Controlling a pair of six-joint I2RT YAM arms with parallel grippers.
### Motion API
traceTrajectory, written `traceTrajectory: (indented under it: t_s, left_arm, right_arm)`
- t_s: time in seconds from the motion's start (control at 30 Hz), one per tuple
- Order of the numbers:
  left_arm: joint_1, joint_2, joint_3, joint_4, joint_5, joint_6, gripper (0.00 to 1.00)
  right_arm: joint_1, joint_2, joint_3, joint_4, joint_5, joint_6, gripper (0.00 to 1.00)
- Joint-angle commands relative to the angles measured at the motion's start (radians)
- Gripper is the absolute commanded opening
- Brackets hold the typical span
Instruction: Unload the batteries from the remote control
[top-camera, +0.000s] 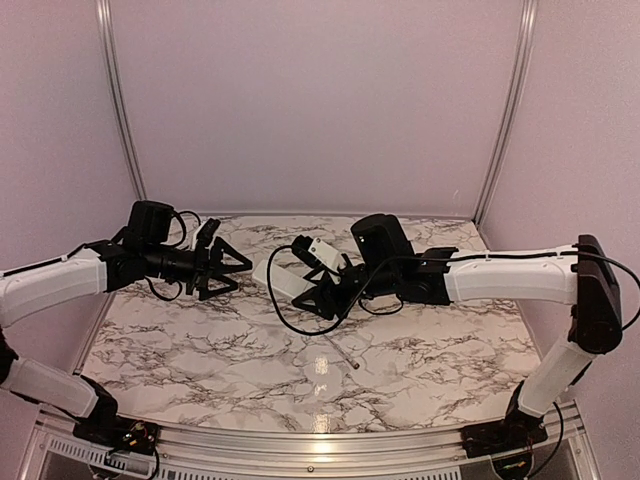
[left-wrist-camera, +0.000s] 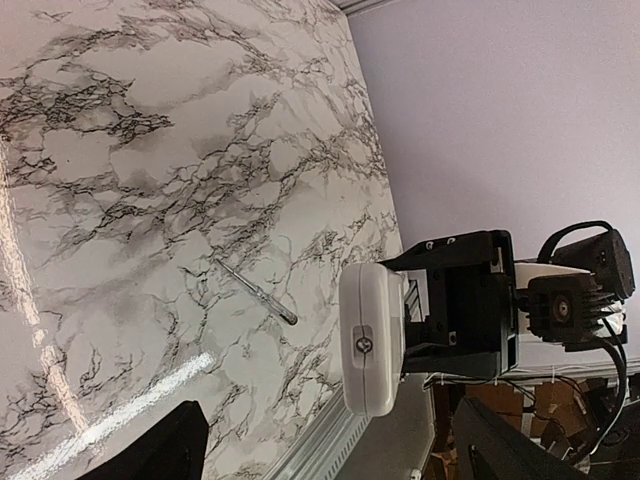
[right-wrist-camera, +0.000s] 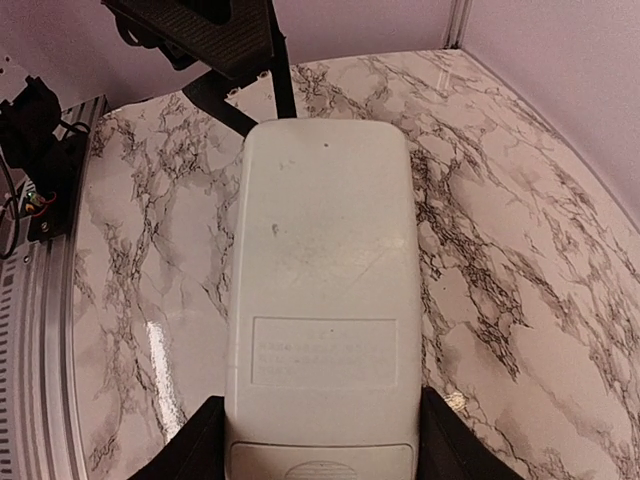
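Squeezing the remote control (right-wrist-camera: 320, 280) in our right gripper (top-camera: 312, 293); left gripper (top-camera: 240, 268) is gaping wide; we are guessing its back cover (right-wrist-camera: 320, 462) is coming off next.

remote (top-camera: 278, 272) in right gripper (right-wrist-camera: 322, 440), above desk (top-camera: 180, 350) | left gripper (top-camera: 232, 270) to its left, apart | rod (top-camera: 341, 353) on desk, nearer

You've got one white remote (right-wrist-camera: 320, 260), one thin metal rod (left-wrist-camera: 255, 291), one marble desk (top-camera: 200, 340), and two grippers: the left gripper (top-camera: 230, 265) and the right gripper (top-camera: 305, 286).
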Motion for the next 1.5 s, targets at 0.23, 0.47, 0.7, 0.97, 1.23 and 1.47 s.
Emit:
traceTrajectory:
  t_s: [0.23,0.47,0.7,0.97,1.23,1.47]
  left_arm:
    - [-0.059,0.114,0.086,0.18,0.047,-0.09,0.77]
    - [-0.076,0.139,0.102,0.154,0.082,-0.085,0.62]
    - [-0.089,0.136,0.099,0.154,0.106,-0.092,0.55]
    - [-0.091,0.122,0.088,0.127,0.127,-0.095,0.36]
    - [-0.091,0.111,0.077,0.174,0.124,-0.126,0.13]
    - [-0.091,0.086,0.078,0.208,0.106,-0.15,0.06]
  right_arm:
    - [0.015,-0.047,0.028,0.028,-0.053,-0.026,0.39]
    - [0.022,-0.048,0.044,0.028,-0.051,-0.048,0.39]
    - [0.028,-0.04,0.058,0.028,-0.006,-0.064,0.39]
    - [0.032,-0.048,0.055,0.028,0.024,-0.077,0.39]
    - [0.038,-0.058,0.026,0.061,0.064,-0.055,0.42]
    - [0.038,-0.07,0.012,0.069,0.129,-0.002,0.78]
